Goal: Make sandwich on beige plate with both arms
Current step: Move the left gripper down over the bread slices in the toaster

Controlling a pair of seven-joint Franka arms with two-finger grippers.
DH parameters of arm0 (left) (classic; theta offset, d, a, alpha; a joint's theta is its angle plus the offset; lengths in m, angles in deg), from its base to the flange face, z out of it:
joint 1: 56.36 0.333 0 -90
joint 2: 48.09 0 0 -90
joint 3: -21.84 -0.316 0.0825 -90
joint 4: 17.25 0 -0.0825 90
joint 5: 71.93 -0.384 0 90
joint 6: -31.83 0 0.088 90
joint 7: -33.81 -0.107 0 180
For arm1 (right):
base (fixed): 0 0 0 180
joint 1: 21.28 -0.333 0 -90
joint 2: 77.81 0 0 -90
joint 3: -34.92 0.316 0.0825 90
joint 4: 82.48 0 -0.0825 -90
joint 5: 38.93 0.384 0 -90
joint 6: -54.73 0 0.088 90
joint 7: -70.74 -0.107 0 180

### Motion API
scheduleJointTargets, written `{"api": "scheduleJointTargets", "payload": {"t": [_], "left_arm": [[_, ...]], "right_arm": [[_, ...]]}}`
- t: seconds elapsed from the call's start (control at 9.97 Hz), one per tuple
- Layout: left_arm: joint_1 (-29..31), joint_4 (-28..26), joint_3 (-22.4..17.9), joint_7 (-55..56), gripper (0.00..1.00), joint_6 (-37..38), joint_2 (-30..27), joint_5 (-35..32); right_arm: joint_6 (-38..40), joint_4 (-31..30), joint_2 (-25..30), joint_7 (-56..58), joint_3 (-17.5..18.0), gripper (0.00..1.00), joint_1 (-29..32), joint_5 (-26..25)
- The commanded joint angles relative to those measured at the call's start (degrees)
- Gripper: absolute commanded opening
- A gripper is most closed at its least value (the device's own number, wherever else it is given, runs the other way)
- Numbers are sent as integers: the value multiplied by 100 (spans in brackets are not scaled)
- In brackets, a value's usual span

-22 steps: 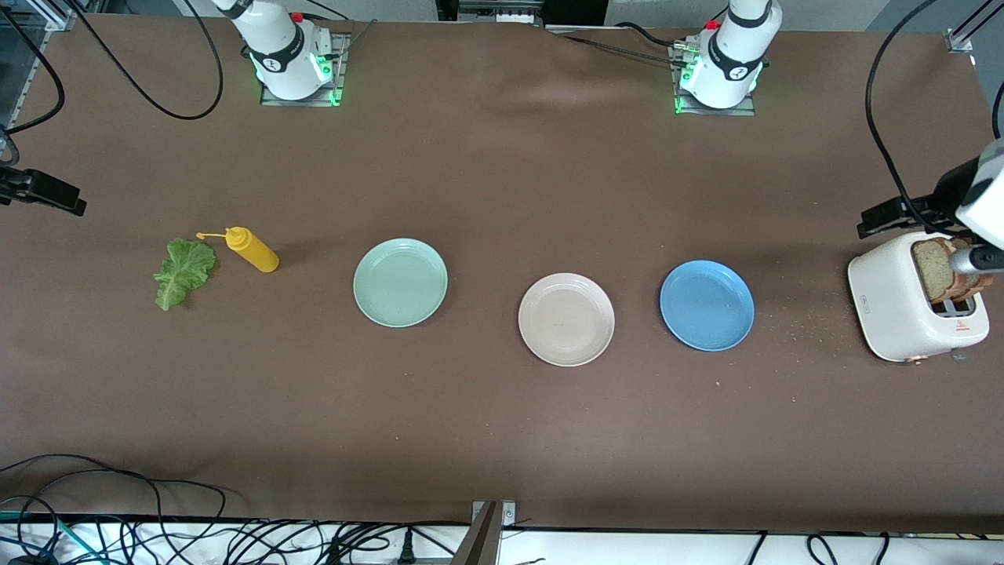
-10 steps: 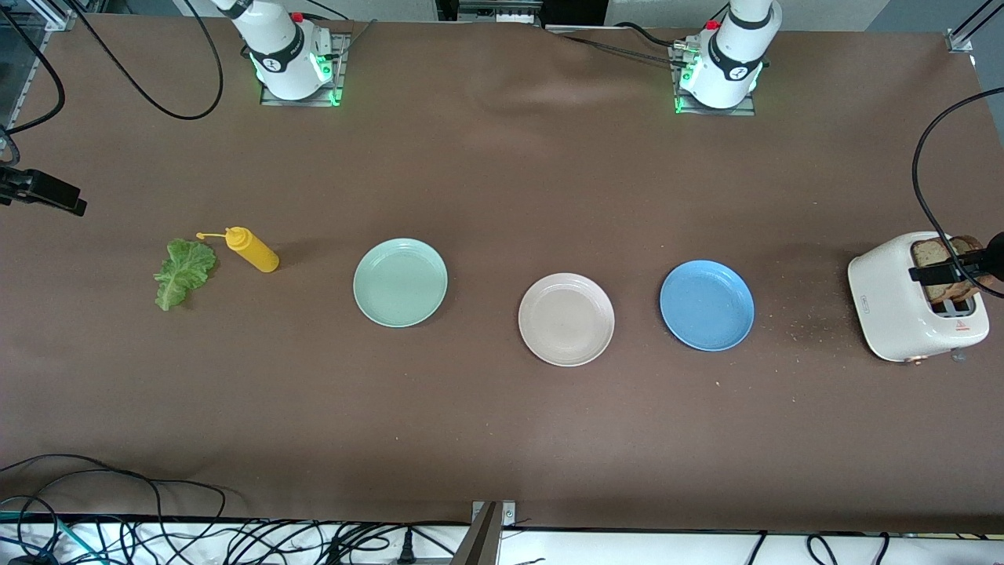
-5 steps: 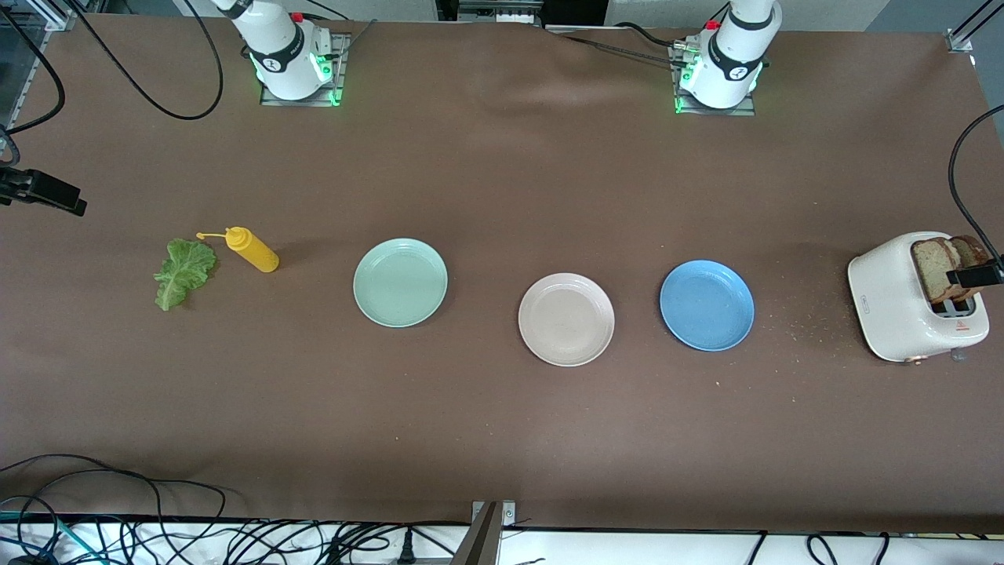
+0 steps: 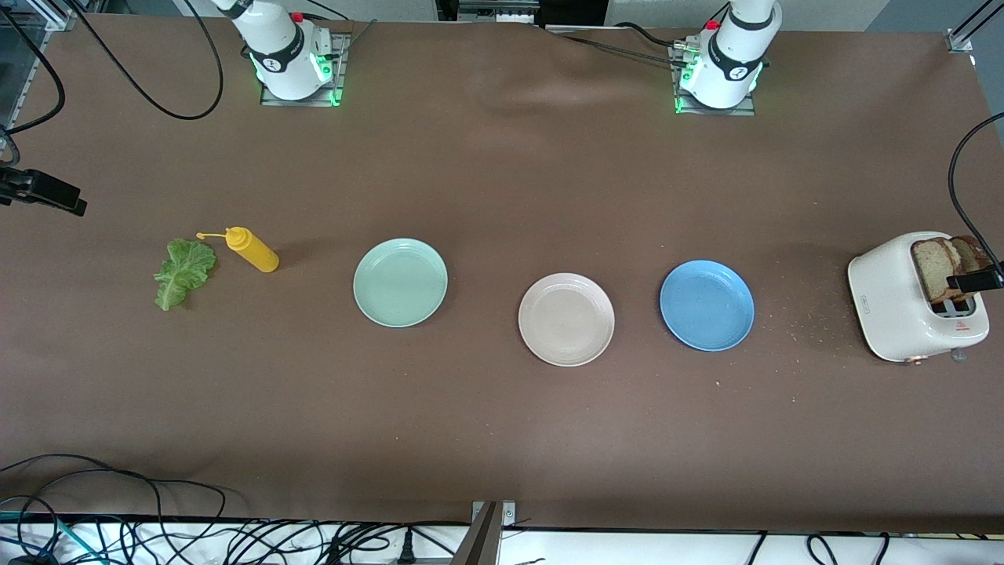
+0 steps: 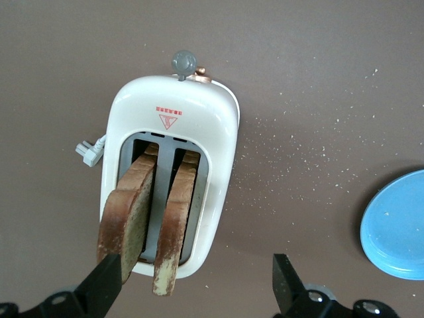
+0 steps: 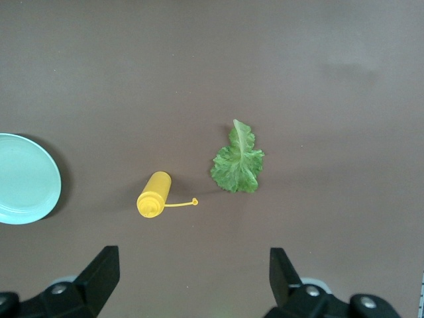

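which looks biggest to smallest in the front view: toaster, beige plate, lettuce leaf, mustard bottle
1. toaster
2. beige plate
3. lettuce leaf
4. mustard bottle, close to the leaf, so those two are unsure

You see a bench covered in a matt brown sheet, faintly wrinkled near the arm bases and dusted with pale crumbs beside the toaster. The toaster's shell looks like smooth, glossy cream plastic, with a coppery metallic knob. The two bread slices in its slots look rough and porous, with darker crusts. The beige plate, the mint-green plate and the blue plate all look matt and smooth. The yellow bottle looks like soft-sheen plastic. The lettuce leaf is ruffled and veined.
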Motion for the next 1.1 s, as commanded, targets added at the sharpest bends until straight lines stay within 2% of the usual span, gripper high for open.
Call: {"api": "scheduleJointTargets", "payload": {"t": [0.0,1.0], "left_arm": [[105,-385,58,-130,100,-327,-156,-201],[114,-1977,58,-112,100,-1488,-711,-210]], "right_arm": [[38,-37,45,-3,16,100,5,-11],[47,-37,45,-3,16,100,5,-11]]}}
